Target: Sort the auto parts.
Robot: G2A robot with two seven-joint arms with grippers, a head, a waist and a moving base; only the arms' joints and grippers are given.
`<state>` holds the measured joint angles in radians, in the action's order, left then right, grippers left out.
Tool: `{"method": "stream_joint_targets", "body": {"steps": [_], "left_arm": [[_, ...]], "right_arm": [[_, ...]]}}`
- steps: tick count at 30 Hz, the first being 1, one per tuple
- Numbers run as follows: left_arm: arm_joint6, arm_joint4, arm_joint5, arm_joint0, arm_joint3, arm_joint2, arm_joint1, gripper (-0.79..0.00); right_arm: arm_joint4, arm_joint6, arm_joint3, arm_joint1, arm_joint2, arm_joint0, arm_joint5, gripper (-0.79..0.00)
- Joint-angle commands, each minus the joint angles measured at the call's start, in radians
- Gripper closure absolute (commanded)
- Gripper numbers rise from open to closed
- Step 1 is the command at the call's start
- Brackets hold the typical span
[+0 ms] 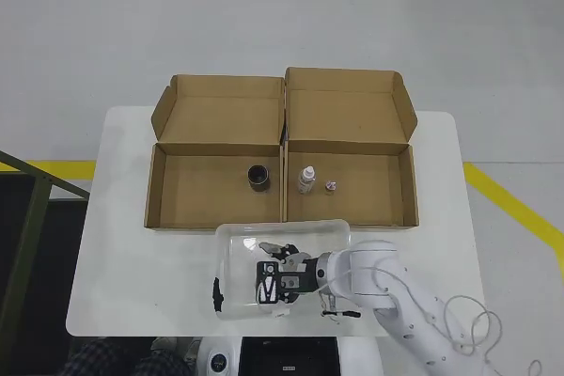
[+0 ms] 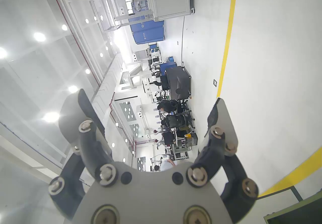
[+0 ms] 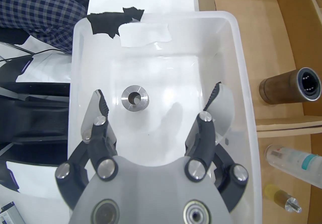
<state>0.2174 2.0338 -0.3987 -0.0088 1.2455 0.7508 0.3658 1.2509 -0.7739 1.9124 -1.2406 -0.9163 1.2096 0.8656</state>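
Observation:
My right gripper (image 3: 158, 89) hangs open above the clear plastic bin (image 3: 241, 59), its fingers spread wide with nothing between them. A small silver metal bushing (image 3: 135, 98) stands on the bin floor just ahead of the fingertips, nearer one finger, untouched. From above, the same gripper (image 1: 266, 281) is over the bin (image 1: 227, 246) at the table's front. My left gripper (image 2: 149, 96) is open and empty, pointing off into the room.
Two open cardboard boxes stand behind the bin. The left box (image 1: 169, 202) holds a dark cylindrical bearing (image 1: 257, 176) (image 3: 289, 89). The right box (image 1: 409, 202) holds a small bottle (image 1: 306, 179) and a small metal piece (image 1: 331, 185). Black tape (image 3: 113, 21) marks the bin's rim.

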Motion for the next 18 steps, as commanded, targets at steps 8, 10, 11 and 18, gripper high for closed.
{"method": "stream_joint_targets", "body": {"steps": [8,10,11,18], "left_arm": [[0.0,0.0,0.0,0.0,0.0,0.0,0.0,-0.785],[0.0,0.0,0.0,0.0,0.0,0.0,0.0,-0.785],[0.0,0.0,0.0,0.0,0.0,0.0,0.0,-0.785],[0.0,0.0,0.0,0.0,0.0,0.0,0.0,-0.785]], "right_arm": [[0.007,-0.002,-0.064,0.001,0.043,-0.026,-0.01,-0.643],[0.008,-0.003,-0.078,0.0,0.058,-0.033,-0.011,-0.631],[0.007,-0.001,-0.086,0.0,0.065,-0.037,-0.013,-0.634],[0.009,0.01,-0.141,-0.009,0.121,-0.071,-0.031,-0.563]]}}
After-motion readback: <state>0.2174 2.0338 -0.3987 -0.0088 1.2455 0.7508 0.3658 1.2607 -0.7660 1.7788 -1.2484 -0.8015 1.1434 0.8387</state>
